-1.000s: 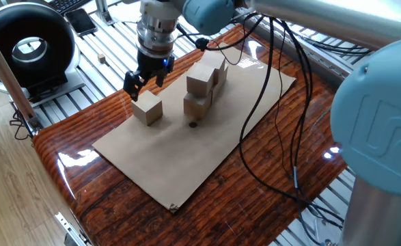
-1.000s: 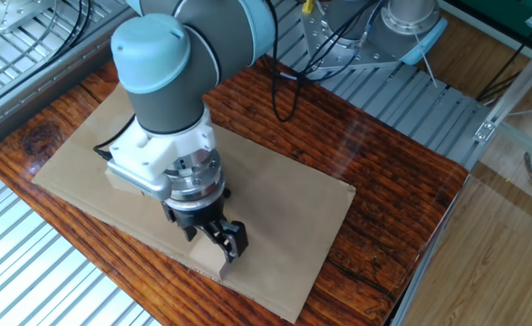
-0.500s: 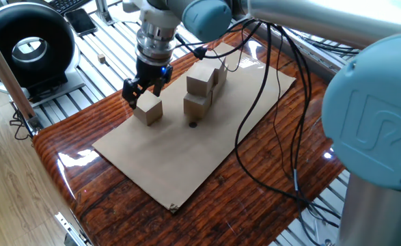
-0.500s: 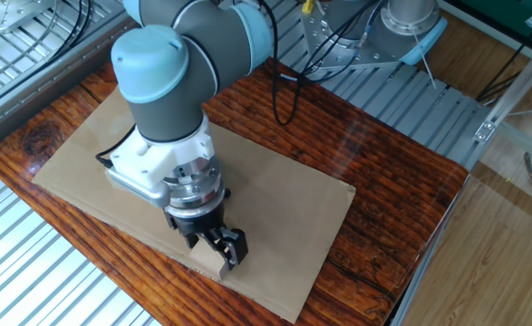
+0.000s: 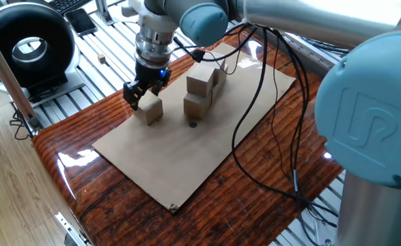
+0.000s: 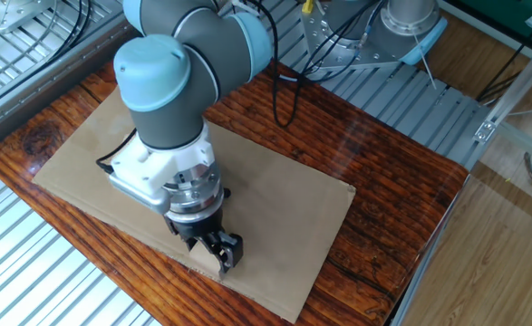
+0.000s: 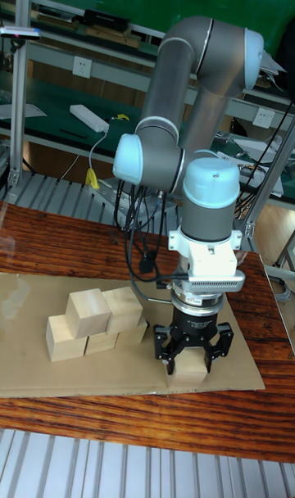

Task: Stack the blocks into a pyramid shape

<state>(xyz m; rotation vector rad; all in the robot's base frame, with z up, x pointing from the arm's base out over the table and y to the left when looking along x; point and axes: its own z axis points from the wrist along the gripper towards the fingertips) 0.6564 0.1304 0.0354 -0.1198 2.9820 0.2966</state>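
Observation:
A lone tan block (image 5: 150, 111) sits on the cardboard sheet (image 5: 180, 157), left of the others. My gripper (image 5: 144, 96) is low over it and open, with a finger on either side and the block (image 7: 193, 372) between the tips. In the tall fixed view the gripper (image 7: 190, 362) shows no clear gaps between fingers and block. In the other fixed view the wrist and gripper (image 6: 218, 258) hide part of that block. Several more blocks (image 5: 200, 89) form a stepped two-level cluster (image 7: 90, 324) apart from the gripper.
A black ring-shaped device (image 5: 26, 44) stands on the slotted metal bench at the left. A tiny wooden cube (image 5: 102, 59) lies on the rails behind. Black cables (image 5: 255, 123) trail across the wooden tabletop (image 5: 268, 164). A small dark spot (image 5: 192, 124) marks the cardboard.
The gripper has come down from above the lone block until its open fingers straddle it. The blocks have not moved.

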